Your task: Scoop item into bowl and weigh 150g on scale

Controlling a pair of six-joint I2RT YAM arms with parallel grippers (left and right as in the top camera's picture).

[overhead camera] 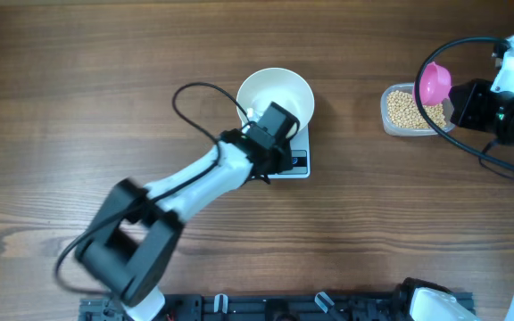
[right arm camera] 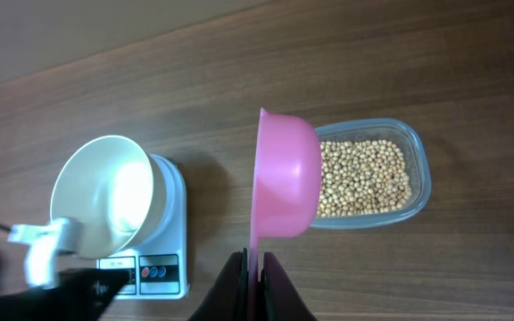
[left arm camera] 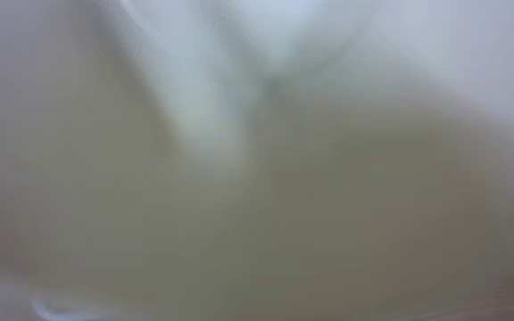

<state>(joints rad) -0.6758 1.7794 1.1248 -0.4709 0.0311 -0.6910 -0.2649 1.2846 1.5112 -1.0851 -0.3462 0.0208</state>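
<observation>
Pinching pink scoop [right arm camera: 284,174] handle, right hand [right arm camera: 255,267] fully closed, left hand [overhead camera: 257,118] closed at scale controls.

Left arm [overhead camera: 194,183] extended forward; left gripper [overhead camera: 255,116] closed at scale controls. Right gripper [right arm camera: 255,267] clamped on scoop [right arm camera: 284,174] handle, fingers [right arm camera: 232,290] near parallel
</observation>
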